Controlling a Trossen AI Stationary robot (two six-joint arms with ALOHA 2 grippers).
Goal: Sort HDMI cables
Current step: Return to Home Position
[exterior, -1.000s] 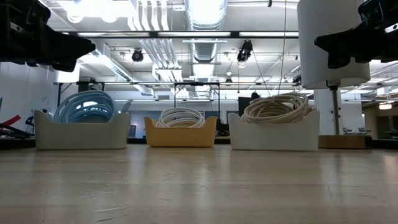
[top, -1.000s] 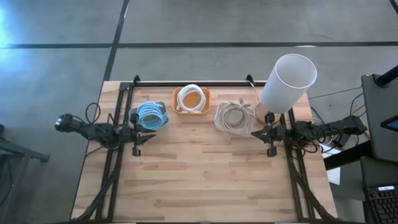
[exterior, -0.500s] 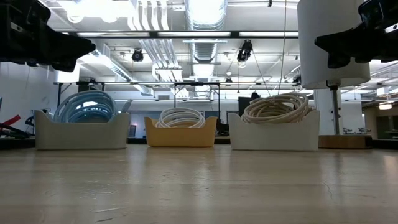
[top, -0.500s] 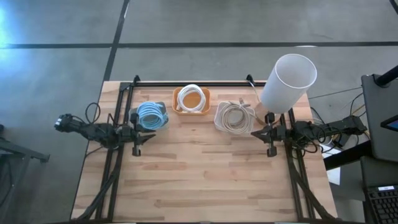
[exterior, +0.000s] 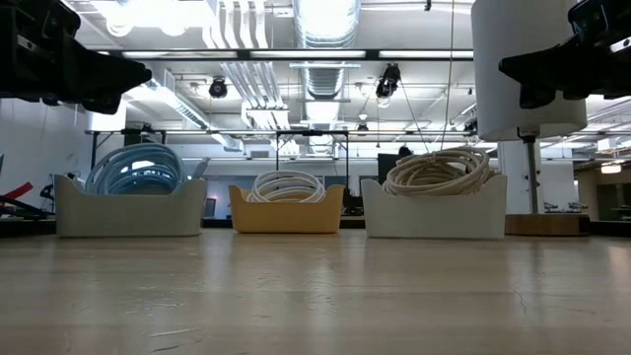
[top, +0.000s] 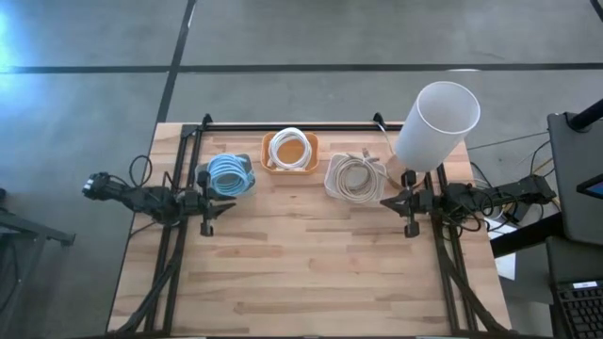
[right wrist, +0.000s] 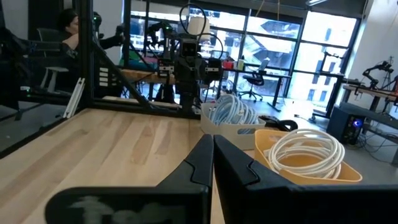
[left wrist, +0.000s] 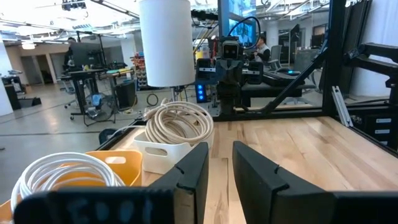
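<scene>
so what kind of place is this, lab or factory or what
Most likely an open-plan robotics lab: exposed ceiling ducts overhead, desks with monitors and office chairs behind, and the left arm and right arm parked at either side of a wooden table.

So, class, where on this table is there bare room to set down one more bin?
Free: the near half of the table, and the strip between left gripper and right gripper. Crowded: the far edge, with blue-cable bin, yellow bin, beige-cable bin and lamp in a row.
</scene>
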